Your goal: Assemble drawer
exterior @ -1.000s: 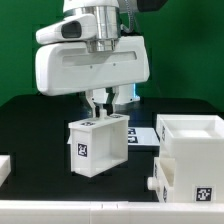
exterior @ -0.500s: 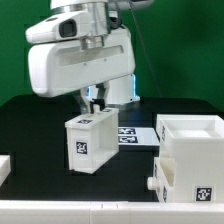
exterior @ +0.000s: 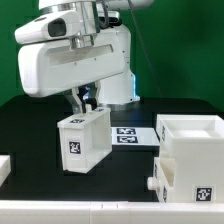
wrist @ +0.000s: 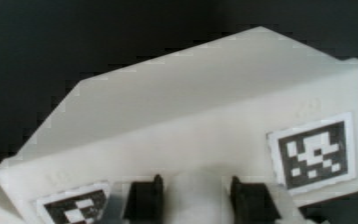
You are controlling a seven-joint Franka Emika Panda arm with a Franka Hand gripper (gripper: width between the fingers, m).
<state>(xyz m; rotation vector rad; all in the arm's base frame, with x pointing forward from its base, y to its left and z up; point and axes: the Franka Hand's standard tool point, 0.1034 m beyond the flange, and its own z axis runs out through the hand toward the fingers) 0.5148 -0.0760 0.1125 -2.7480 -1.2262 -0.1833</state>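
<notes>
My gripper (exterior: 85, 103) is shut on the knob of a white box-shaped drawer part (exterior: 83, 143) that carries a square tag on its front. The part hangs tilted, low over the black table (exterior: 30, 125); I cannot tell if its lower edge touches. In the wrist view the two dark fingers (wrist: 146, 196) clamp the knob of the white part (wrist: 194, 100) between two tags, with the gripper (wrist: 195, 197) closed on it. A second white open-top drawer box (exterior: 190, 155) with a small knob (exterior: 152, 185) stands at the front of the exterior view's right.
The marker board (exterior: 127, 135) lies flat behind and to the right of the held part. A small white piece (exterior: 3, 168) shows at the exterior view's left edge. A green wall stands behind the table.
The arm has moved toward the exterior view's left, carrying the white part with it; the part is now tilted more.
</notes>
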